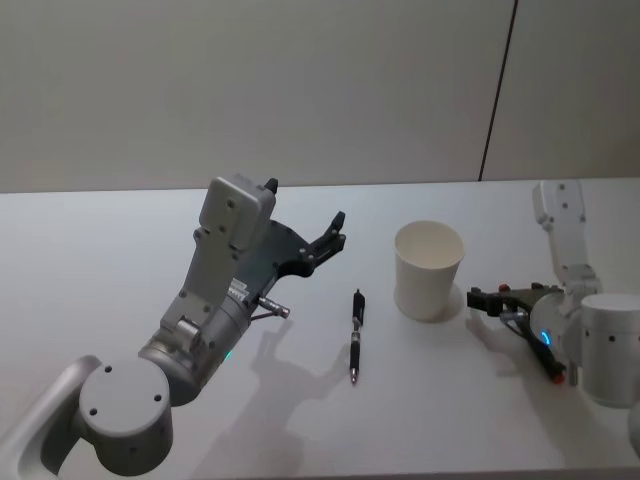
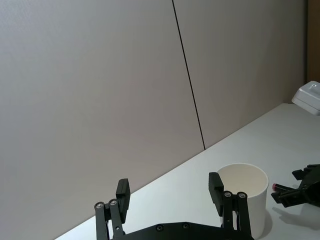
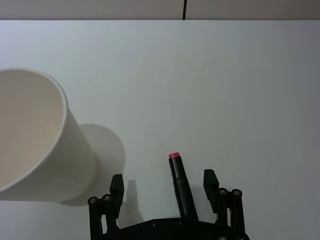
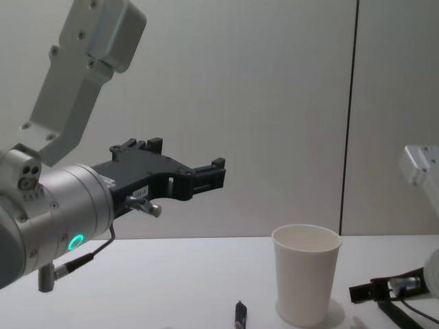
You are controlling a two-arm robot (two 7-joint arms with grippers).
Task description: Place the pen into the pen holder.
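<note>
A black pen lies flat on the white table, left of the pen holder and nearer to me. Its end shows in the chest view as the pen. The pen holder is a white paper cup standing upright, also seen as the pen holder. My left gripper hangs open and empty in the air, above and behind the pen; the left wrist view shows the left gripper with its fingers wide apart. My right gripper rests low, right of the cup, open. In the right wrist view the right gripper shows a black, pink-tipped rod between the fingers, untouched by them.
The table is white and bare around the pen and cup. A grey wall with a dark vertical seam stands behind it. The right arm's white link rises at the far right.
</note>
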